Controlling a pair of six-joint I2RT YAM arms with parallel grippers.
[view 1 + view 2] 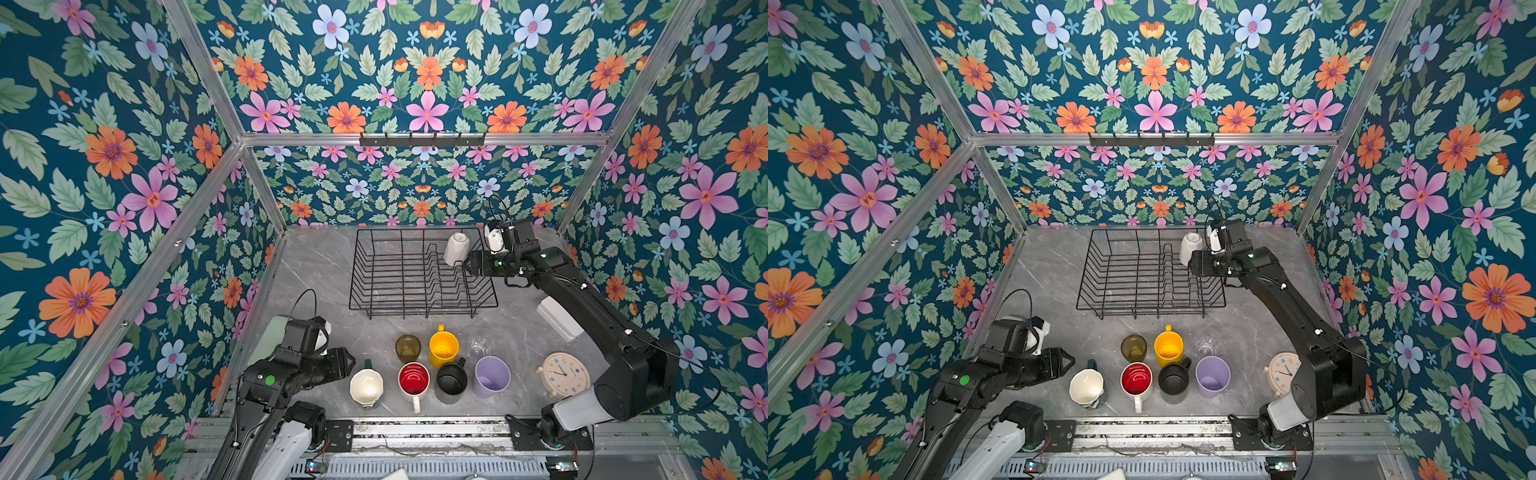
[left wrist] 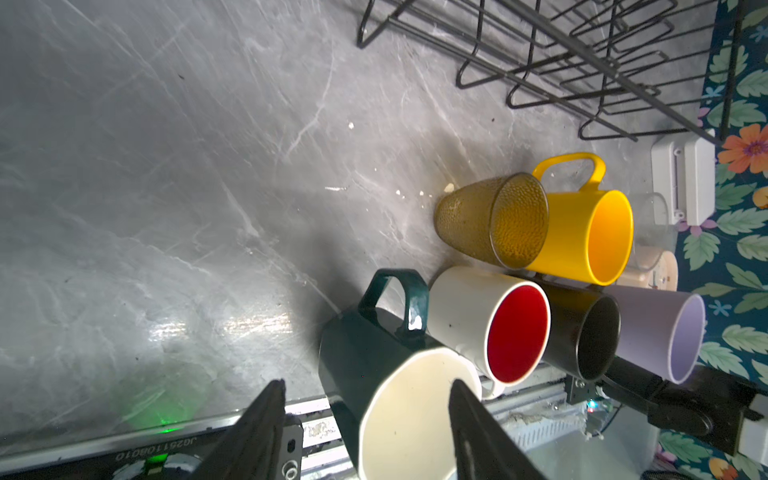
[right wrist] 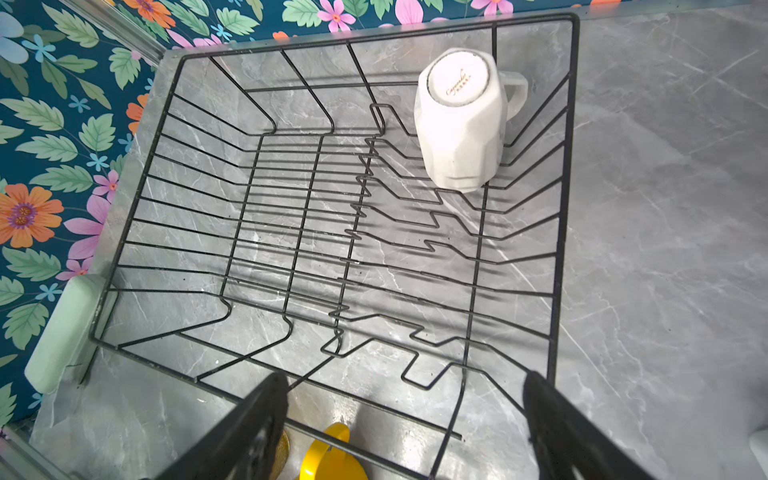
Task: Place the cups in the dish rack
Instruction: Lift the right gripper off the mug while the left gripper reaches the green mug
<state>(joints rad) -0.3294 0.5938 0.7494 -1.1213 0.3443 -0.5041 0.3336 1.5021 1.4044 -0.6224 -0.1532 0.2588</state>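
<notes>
Now hovering above the dish rack with the right hand, spread wide and empty; below and ahead of it, in a corner, the white faceted mug, upended to drain. Approaching the teal mug with the left hand, half open, still up and to the left of it, unclamped: probably a rim pinch. Six cups waiting beyond.

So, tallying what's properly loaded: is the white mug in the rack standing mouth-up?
No, the white faceted mug sits upside down in the dish rack, with its stamped base facing up.
</notes>
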